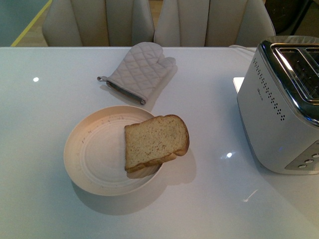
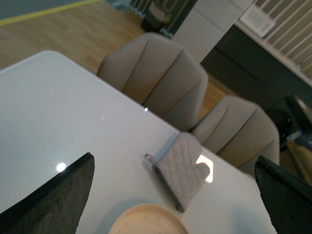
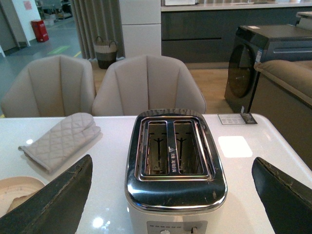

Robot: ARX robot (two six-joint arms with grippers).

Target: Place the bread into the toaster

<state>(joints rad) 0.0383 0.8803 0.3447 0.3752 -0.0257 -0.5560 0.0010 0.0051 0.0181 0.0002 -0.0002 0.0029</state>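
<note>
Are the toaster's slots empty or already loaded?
Empty. Both slots of the toaster show only bare wire guides; the bread rests on the plate.

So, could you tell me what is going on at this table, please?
Nothing is being handled yet. The bread lies on the plate, overhanging its rim toward the toaster, which stands to the robot's right, both slots empty. The left hand and the right hand are open and hold nothing. An oven mitt lies beyond the plate.
</note>
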